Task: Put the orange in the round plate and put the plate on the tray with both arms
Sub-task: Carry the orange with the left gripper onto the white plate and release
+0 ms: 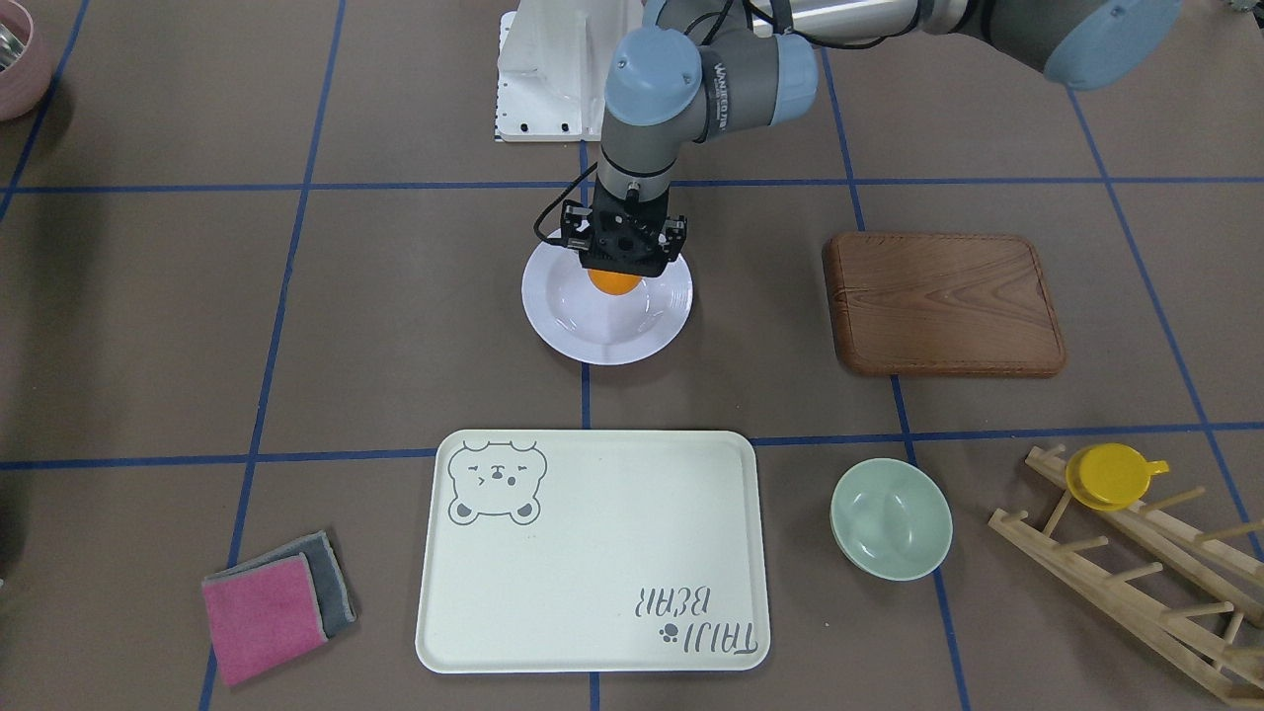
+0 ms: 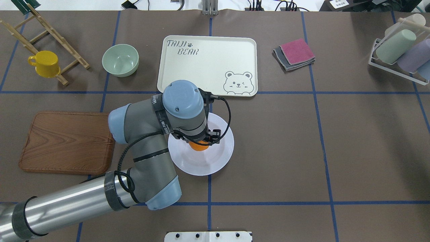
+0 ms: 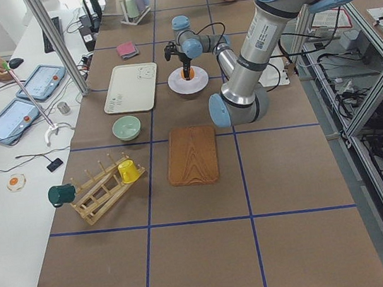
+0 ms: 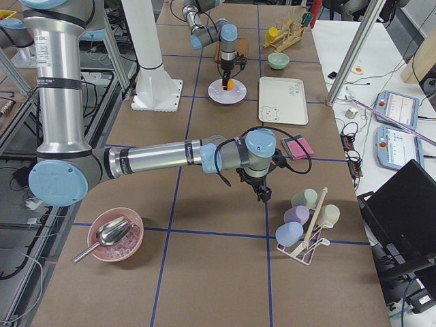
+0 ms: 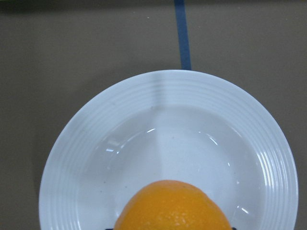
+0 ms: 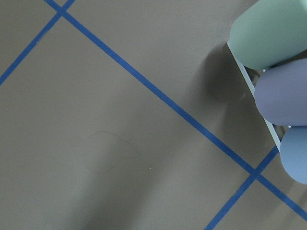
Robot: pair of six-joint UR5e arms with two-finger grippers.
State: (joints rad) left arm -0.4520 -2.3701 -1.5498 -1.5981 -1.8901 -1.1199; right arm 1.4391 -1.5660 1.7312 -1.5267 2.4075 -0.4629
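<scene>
Placing step, seemingly near completion: orange (image 1: pixel 614 283) clamped in left gripper (image 1: pixel 620 265) low over the round plate (image 1: pixel 592 343), release probably due next, then a two-arm lift onto the tray (image 1: pixel 592 553); right gripper (image 4: pixel 262 195) well apart, fully open.

- The left gripper (image 2: pixel 200 143) and its wrist hang over the well of the round plate (image 2: pixel 218 161), right above the orange (image 2: pixel 198 147); the left arm (image 2: pixel 144 148) covers the plate's rim on the robot's left
- The plate's rim on the robot's right and nearest the robot is uncovered; open table (image 2: pixel 285 151) lies beside it
- Beyond the plate, past a strip of table, the tray (image 2: pixel 201 72) lies open from above
- Left of the plate: the wooden board (image 2: pixel 67 141), well apart; the green bowl (image 2: pixel 120 60) farther off, beside the tray
- Beyond and right of the plate: the folded cloths (image 2: pixel 295 53), low and flat
</scene>
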